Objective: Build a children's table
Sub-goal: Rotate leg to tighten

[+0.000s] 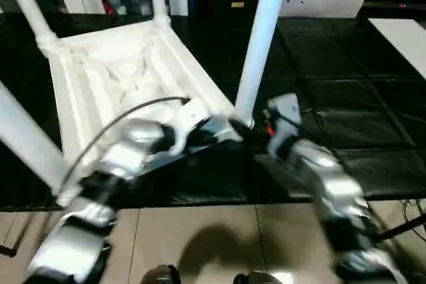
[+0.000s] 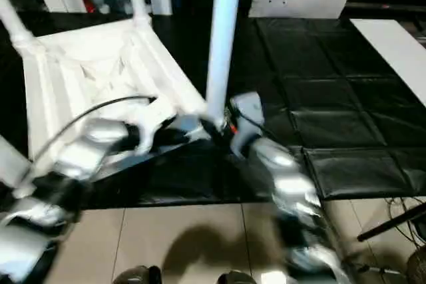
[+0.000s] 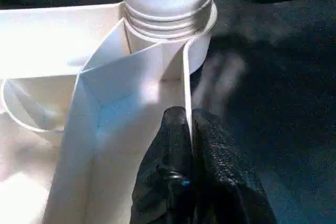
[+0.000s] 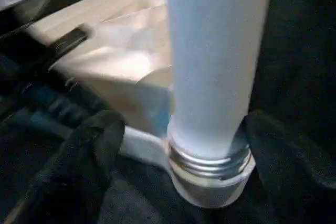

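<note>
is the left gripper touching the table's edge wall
Touching. In the left wrist view the left gripper has its fingers shut on the thin edge wall of the table top.

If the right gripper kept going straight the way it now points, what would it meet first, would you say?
Most likely the leg standing in the near corner socket: the open right gripper points at its threaded base, one finger on each side. The depth is hard to judge.

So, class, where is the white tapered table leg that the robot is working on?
It stands upright in the near right corner socket of the upturned white tabletop, between both grippers.
</note>
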Controlling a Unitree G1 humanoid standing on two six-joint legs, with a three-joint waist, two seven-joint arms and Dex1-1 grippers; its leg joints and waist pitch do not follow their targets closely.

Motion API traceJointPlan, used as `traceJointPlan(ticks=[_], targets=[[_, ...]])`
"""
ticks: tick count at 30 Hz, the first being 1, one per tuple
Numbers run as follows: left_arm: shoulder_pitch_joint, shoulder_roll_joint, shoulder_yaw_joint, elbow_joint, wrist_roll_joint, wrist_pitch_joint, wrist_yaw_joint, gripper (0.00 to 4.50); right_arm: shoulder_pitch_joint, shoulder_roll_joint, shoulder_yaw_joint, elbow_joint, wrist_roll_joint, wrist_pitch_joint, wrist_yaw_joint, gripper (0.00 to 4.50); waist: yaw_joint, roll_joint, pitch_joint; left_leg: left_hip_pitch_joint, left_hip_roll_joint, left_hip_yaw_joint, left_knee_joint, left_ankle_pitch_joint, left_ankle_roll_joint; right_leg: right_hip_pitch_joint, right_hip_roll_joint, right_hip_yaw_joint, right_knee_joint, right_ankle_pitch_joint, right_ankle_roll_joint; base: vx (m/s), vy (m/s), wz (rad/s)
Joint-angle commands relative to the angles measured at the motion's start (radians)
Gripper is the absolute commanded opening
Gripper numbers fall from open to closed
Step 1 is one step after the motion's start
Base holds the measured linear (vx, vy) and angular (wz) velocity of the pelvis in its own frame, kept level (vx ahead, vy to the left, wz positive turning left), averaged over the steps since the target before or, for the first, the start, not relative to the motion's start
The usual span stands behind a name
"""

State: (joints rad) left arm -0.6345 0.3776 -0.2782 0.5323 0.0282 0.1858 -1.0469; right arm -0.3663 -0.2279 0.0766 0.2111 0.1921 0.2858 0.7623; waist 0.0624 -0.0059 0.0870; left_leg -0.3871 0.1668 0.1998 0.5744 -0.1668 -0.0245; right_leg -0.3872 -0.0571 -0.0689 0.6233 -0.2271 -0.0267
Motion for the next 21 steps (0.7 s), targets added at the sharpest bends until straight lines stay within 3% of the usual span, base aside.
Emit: traceJointPlan(ticks=[1,2,4,7,8,11,18,21], targets=[[0.02,0.032,-0.072,-0.015,0.014,-0.068,-0.122,0.0,0.003,-0.038,0.039,-0.031,0.01,-0.027,0.11,4.29,0.011,0.003,-0.062,0.023,0.079,-0.04,-0.058,-0.131,0.087,0.047,-0.111,0.065,-0.074,0.01,-0.24,0.0,0.0,0.0],[0.023,0.042,-0.078,-0.017,0.014,-0.081,-0.145,0.0,0.003,-0.051,0.039,-0.03,0.013,-0.031,0.132,4.38,0.013,-0.002,-0.065,0.023,0.079,-0.04,-0.057,-0.14,0.084,0.049,-0.113,0.065,-0.073,-0.013,-0.24,0.0,0.0,0.0],[0.03,0.06,-0.085,-0.023,0.01,-0.1,-0.19,0.0,0.0,-0.08,0.042,-0.026,0.022,-0.038,0.185,4.45,0.019,-0.001,-0.066,0.025,0.082,-0.039,-0.058,-0.145,0.077,0.047,-0.113,0.065,-0.074,-0.039,-0.24,0.0,0.0,0.0],[0.033,0.092,-0.108,-0.034,-0.007,-0.152,-0.291,0.0,-0.003,-0.13,0.049,-0.019,0.054,-0.073,0.299,4.45,0.037,-0.001,-0.071,0.031,0.084,-0.035,-0.054,-0.121,0.081,0.043,-0.112,0.065,-0.067,-0.001,-0.249,0.0,0.0,0.0],[0.036,0.105,-0.117,-0.043,-0.018,-0.166,-0.333,0.0,-0.006,-0.147,0.048,-0.014,0.075,-0.08,0.347,4.45,0.044,-0.002,-0.072,0.026,0.083,-0.034,-0.052,-0.113,0.087,0.047,-0.113,0.064,-0.064,0.014,-0.249,0.0,0.0,0.0],[0.041,0.117,-0.13,-0.066,-0.032,-0.185,-0.385,0.0,-0.015,-0.178,0.059,0.004,0.087,-0.096,0.426,4.45,0.058,0.0,-0.075,0.029,0.088,-0.034,-0.05,-0.104,0.091,0.042,-0.112,0.061,-0.057,0.035,-0.253,0.0,0.0,0.0],[0.033,0.123,-0.151,-0.083,-0.039,-0.216,-0.455,0.0,-0.045,-0.224,0.103,0.038,0.109,-0.092,0.589,3.78,0.077,-0.004,-0.073,0.03,0.087,-0.033,-0.05,-0.162,0.062,0.039,-0.117,0.063,-0.067,-0.088,-0.245,0.0,0.0,0.0],[0.031,0.124,-0.153,-0.08,-0.041,-0.226,-0.474,0.0,-0.058,-0.233,0.119,0.054,0.115,-0.089,0.632,3.57,0.079,-0.004,-0.075,0.028,0.087,-0.036,-0.051,-0.162,0.054,0.04,-0.117,0.061,-0.066,-0.1,-0.24,0.0,0.0,0.0]])
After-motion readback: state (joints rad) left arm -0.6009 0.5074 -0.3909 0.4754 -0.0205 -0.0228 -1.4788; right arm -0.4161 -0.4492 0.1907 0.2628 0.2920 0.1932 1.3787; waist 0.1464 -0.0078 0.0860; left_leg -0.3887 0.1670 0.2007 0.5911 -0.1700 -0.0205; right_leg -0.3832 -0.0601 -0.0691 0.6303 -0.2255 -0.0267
